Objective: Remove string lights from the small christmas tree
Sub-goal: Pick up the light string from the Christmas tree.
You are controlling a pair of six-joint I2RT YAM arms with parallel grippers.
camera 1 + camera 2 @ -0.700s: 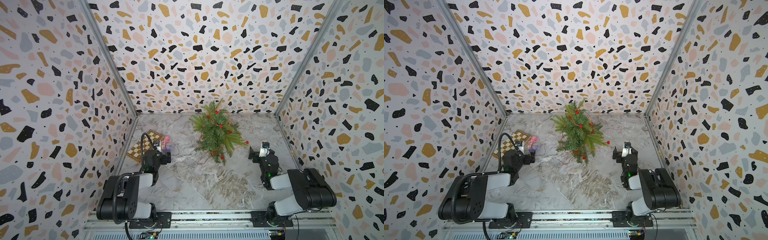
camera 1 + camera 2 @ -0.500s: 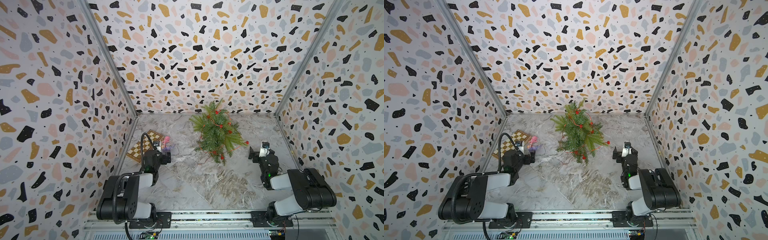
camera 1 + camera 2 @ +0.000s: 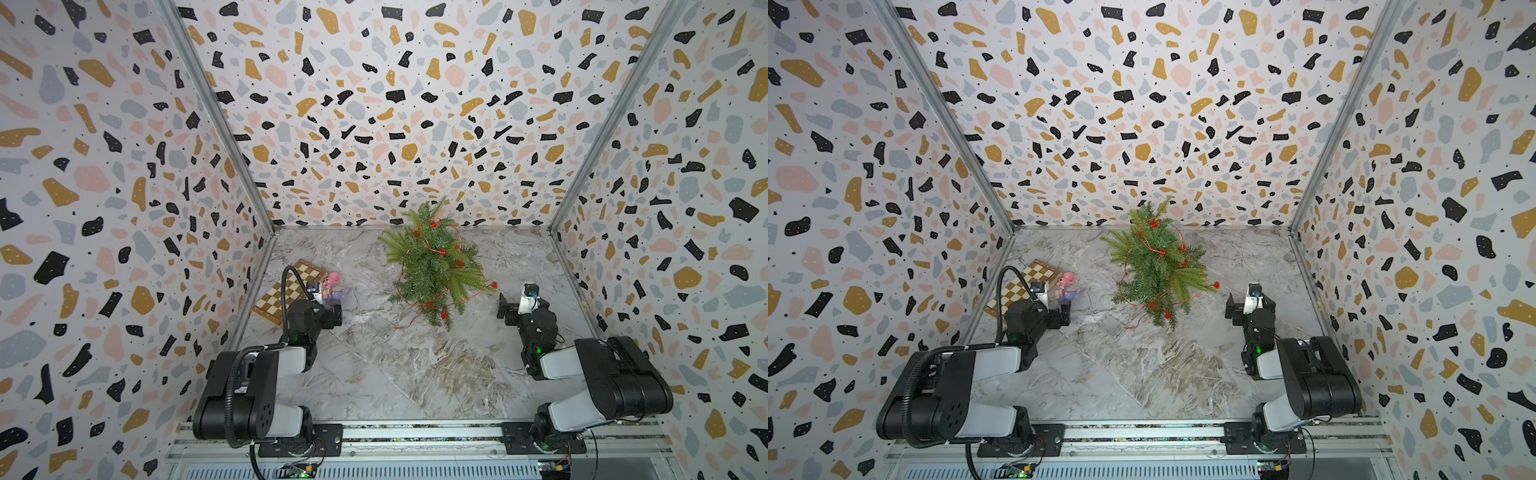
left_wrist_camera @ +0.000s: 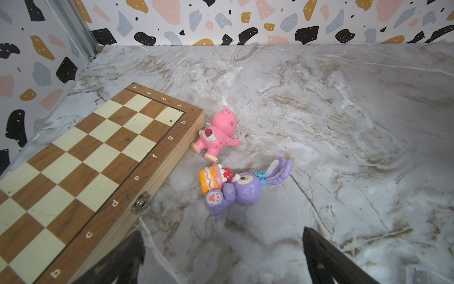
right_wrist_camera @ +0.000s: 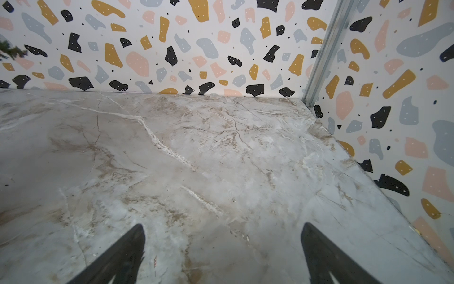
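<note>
LIGHT was bright, even, diffuse, from overhead | SHADOWS lay faint and soft beneath the bushy green artificial pine tree | GLARE showed as pale sheen on the grey-veined marble tabletop | FOCUS softened toward wrist-view edges | DISTORTION bowed the speckled terrazzo-patterned walls

Compared with the earlier top views, I find no visible change in both top views. My left gripper and my right gripper sit at the same spots near the table's two sides, jaws spread wide and empty as before. The small tree, the string lights wound on it, the pink toy and the purple toy lie where they were.
</note>
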